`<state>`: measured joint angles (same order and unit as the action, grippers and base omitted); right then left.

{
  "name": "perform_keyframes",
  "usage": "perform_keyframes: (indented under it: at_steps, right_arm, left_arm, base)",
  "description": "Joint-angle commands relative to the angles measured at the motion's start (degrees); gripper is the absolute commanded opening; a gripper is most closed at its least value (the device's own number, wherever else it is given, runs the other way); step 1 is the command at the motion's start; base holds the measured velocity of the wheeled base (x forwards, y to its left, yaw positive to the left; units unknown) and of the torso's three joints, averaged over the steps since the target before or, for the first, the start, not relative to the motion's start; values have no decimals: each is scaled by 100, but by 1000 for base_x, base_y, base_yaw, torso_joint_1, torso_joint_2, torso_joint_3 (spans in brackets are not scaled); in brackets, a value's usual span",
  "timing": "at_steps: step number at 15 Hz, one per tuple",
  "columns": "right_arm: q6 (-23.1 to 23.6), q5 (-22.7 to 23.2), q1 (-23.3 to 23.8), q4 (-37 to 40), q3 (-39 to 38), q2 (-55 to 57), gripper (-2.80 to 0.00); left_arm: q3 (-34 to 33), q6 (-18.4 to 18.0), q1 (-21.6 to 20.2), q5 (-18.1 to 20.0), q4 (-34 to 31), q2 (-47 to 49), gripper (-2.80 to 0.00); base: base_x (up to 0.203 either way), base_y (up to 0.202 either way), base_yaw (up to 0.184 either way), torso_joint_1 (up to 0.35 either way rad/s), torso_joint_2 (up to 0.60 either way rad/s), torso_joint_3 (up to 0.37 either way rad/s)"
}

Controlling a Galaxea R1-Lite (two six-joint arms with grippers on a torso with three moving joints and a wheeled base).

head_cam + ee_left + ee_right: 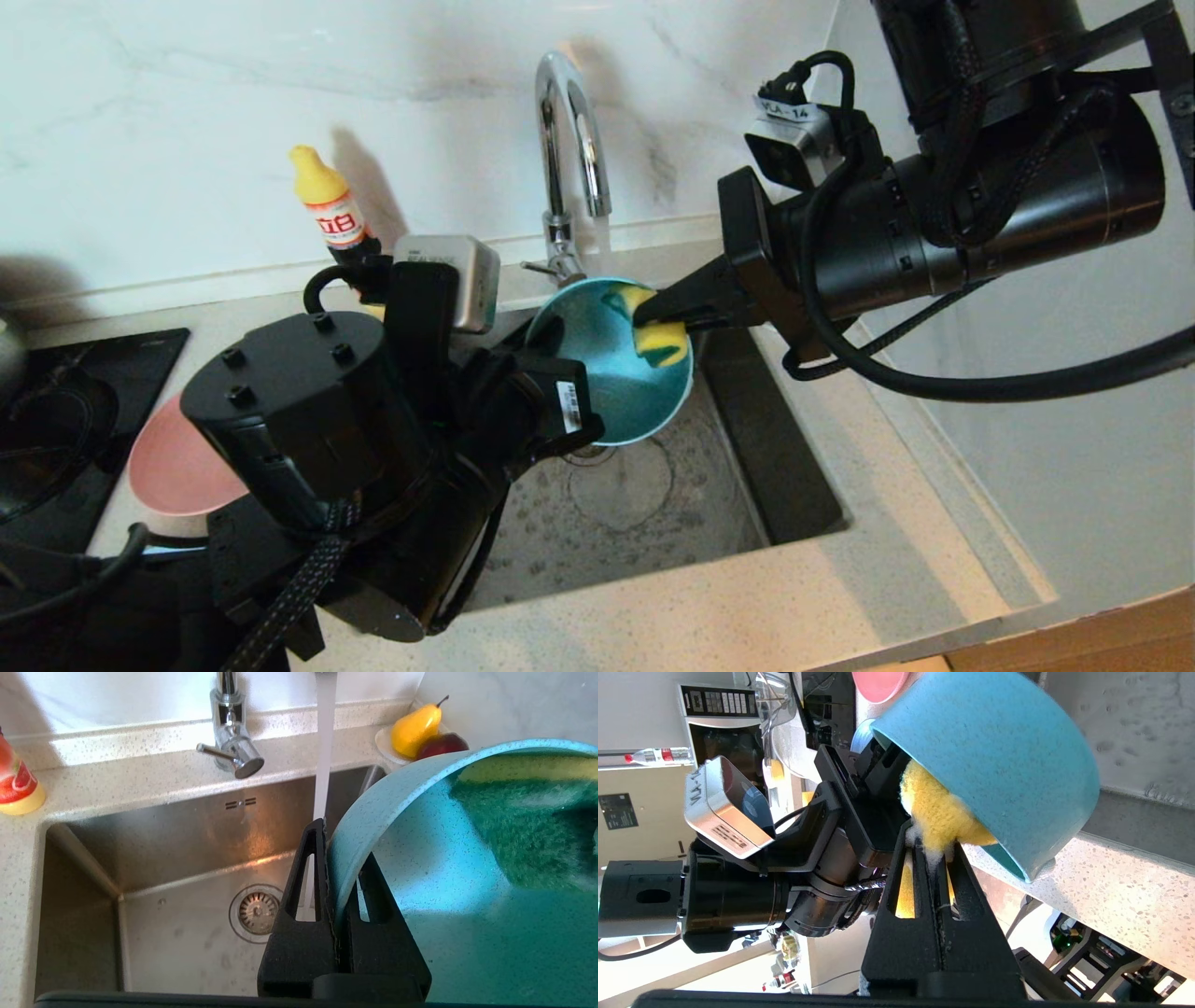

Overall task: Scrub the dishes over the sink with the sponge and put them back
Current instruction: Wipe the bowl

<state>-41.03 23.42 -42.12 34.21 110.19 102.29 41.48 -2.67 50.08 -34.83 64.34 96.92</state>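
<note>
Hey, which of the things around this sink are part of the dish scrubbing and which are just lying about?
In the job:
teal bowl, gripped at its rim by the left gripper
sponge, in the right gripper
sink
running tap
pink plate

Lying about:
yellow-capped bottle
pear
red fruit

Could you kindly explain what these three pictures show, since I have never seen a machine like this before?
It is a two-armed robot washing up. The wide picture looks down from its head; the other two come from cameras on its wrists. The left gripper is shut on the rim of a teal bowl, held tilted over the steel sink. The right gripper is shut on a yellow sponge pressed inside the bowl. Water runs from the tap. On the counter are a pink plate, a yellow-capped bottle, and a saucer with a pear.
</note>
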Motion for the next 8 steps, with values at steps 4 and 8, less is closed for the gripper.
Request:
perform_keyframes:
  at_steps: [4, 8]
  right_arm:
    - [-39, -7, 17, 187, -182, -113, -280]
    - [-19, 5, 63, 253, -367, -139, -280]
  left_arm:
    - [69, 3, -24, -24, 33, -111, -280]
    - [146, 3, -24, -32, 25, -111, -280]
  base:
    - [0, 0, 0, 0, 0, 0]
    - [0, 0, 0, 0, 0, 0]
